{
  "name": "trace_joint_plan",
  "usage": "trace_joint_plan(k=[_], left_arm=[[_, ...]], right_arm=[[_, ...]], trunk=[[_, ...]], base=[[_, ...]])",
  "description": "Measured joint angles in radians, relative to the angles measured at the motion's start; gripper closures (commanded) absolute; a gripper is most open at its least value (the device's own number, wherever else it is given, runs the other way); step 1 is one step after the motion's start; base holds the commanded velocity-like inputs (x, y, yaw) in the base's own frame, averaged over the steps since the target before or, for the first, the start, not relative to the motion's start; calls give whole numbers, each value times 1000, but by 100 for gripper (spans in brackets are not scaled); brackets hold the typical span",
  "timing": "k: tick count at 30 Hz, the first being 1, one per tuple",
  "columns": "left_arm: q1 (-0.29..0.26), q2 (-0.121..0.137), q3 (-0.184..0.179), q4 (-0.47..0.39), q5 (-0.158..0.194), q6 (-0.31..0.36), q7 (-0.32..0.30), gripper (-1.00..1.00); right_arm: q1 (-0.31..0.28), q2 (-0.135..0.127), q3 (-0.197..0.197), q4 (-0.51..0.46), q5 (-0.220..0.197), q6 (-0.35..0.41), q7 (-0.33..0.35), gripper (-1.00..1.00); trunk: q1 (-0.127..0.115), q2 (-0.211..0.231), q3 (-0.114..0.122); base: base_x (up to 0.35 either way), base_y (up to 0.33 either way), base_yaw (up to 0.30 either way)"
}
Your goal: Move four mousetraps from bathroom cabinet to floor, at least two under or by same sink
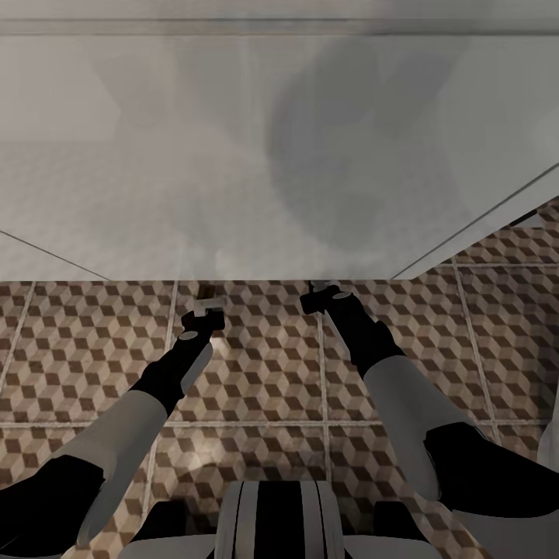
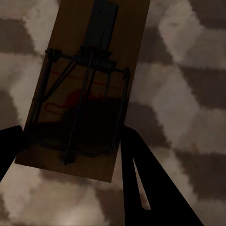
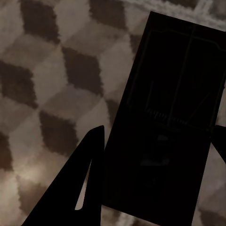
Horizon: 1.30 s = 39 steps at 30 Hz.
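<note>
A large pale surface, perhaps frosted glass, stands at 12 o'clock over the cube-patterned bathroom floor. The left gripper clamps one mousetrap; the right gripper clamps another dark mousetrap.

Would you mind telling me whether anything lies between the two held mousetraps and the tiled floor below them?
Nothing visible does. The left gripper holds one mousetrap and the right gripper holds another mousetrap; beneath both, only bare patterned floor shows.
</note>
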<state>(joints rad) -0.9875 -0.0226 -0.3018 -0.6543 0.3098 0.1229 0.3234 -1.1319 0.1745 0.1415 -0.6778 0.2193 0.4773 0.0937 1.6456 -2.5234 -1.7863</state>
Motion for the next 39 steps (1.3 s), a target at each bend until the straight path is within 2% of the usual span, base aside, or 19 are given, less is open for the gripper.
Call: trace_joint_plan(k=[11,12,39], left_arm=[[0,-1,-1,1,0,0,0,100],[0,-1,-1,1,0,0,0,100],[0,0,-1,0,0,0,0,100]], right_arm=[[0,0,0,0,0,0,1,100],[0,0,0,0,0,0,1,-100],[0,0,0,0,-1,-1,4,-100]], trunk=[[0,0,0],[0,0,0],[0,0,0]], base=[[0,0,0],[0,0,0],[0,0,0]])
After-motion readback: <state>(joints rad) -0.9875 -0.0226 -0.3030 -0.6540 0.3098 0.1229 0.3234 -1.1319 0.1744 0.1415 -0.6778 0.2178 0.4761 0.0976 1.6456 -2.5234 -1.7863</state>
